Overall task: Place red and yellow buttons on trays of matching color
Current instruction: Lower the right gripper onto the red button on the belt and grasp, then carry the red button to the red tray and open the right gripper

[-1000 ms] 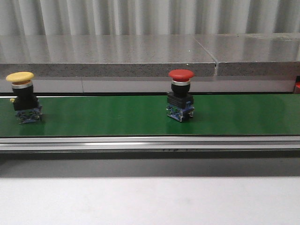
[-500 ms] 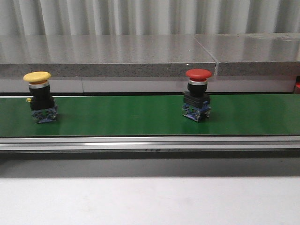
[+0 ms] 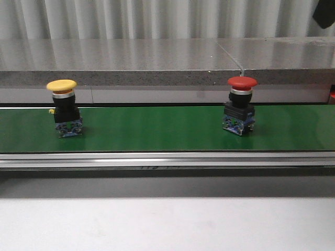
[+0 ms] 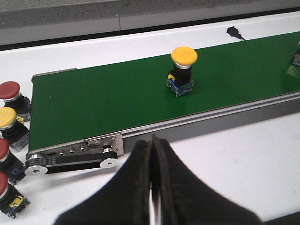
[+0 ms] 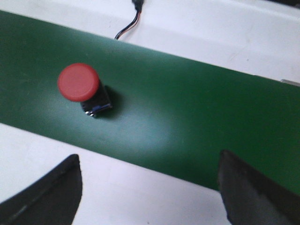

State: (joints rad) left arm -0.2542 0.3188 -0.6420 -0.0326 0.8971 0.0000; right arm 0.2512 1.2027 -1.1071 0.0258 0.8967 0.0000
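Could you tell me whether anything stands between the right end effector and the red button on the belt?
Nothing visible does. The right end effector is open above the green conveyor belt, and the red button stands upright, alone, with bare belt around it.

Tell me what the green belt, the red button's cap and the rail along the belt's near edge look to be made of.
Green belt: likely rubber or PVC, smooth, with a soft sheen reflecting light.
Red button cap: looks like moulded plastic, evenly coloured, semi-matte, on a silvery collar.
Rail: apparently brushed or anodised aluminium, grey and metallic, with bolt heads showing at its end in the left wrist view.
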